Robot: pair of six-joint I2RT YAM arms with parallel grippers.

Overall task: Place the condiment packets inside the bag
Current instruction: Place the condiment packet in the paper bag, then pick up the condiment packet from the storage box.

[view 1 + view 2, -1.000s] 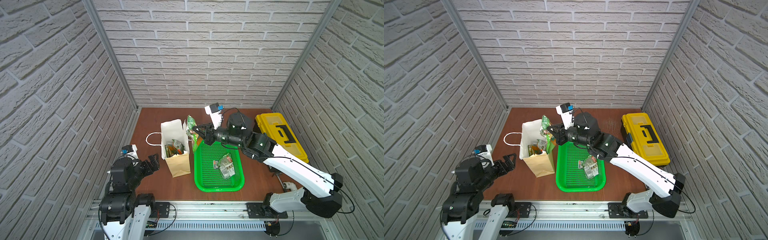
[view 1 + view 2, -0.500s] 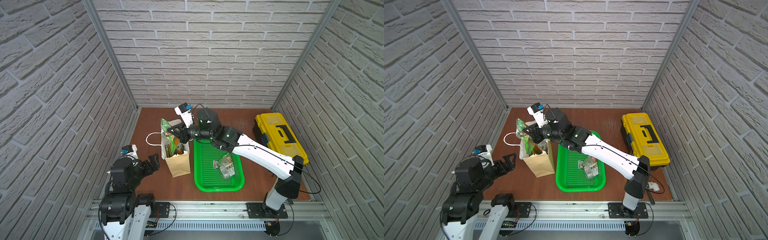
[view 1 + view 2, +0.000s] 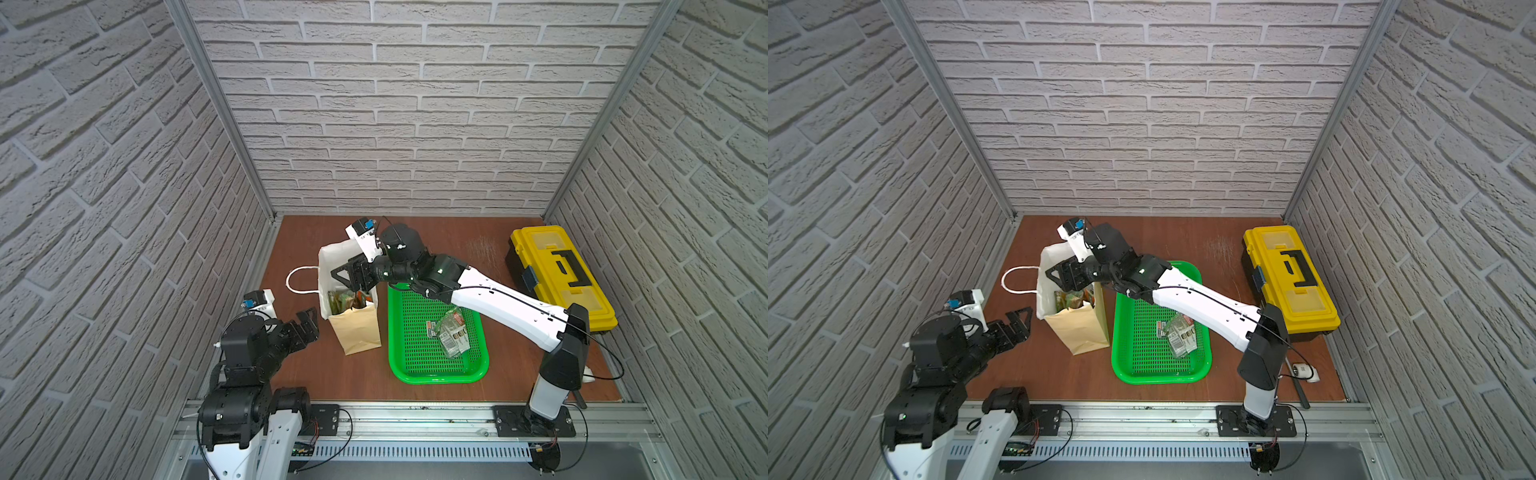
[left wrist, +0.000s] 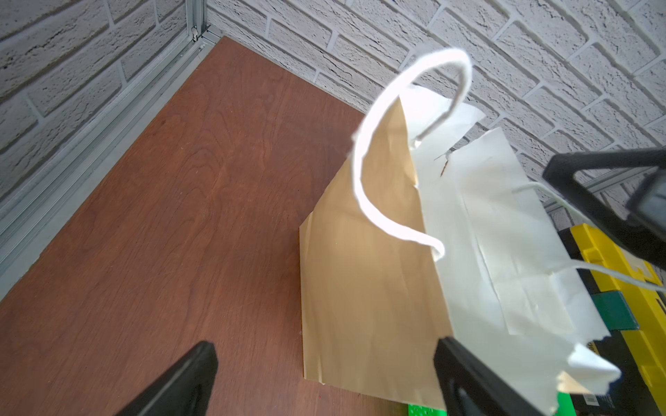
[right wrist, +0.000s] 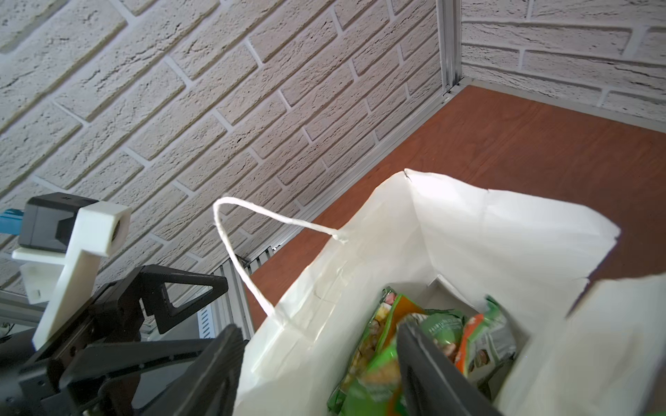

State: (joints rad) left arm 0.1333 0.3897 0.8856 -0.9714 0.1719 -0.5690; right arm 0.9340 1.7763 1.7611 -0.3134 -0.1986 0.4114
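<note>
Several condiment packets (image 5: 439, 324) in bag (image 3: 361, 332) below right hand (image 3: 345, 276)

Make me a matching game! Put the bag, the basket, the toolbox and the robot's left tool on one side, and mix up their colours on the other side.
Things:
1. bag
2. basket
3. toolbox
4. left tool

Colours:
A. yellow with a black handle
B. all black
C. tan outside, white inside
D. green

Pairs: 1-C, 2-D, 3-A, 4-B
</note>
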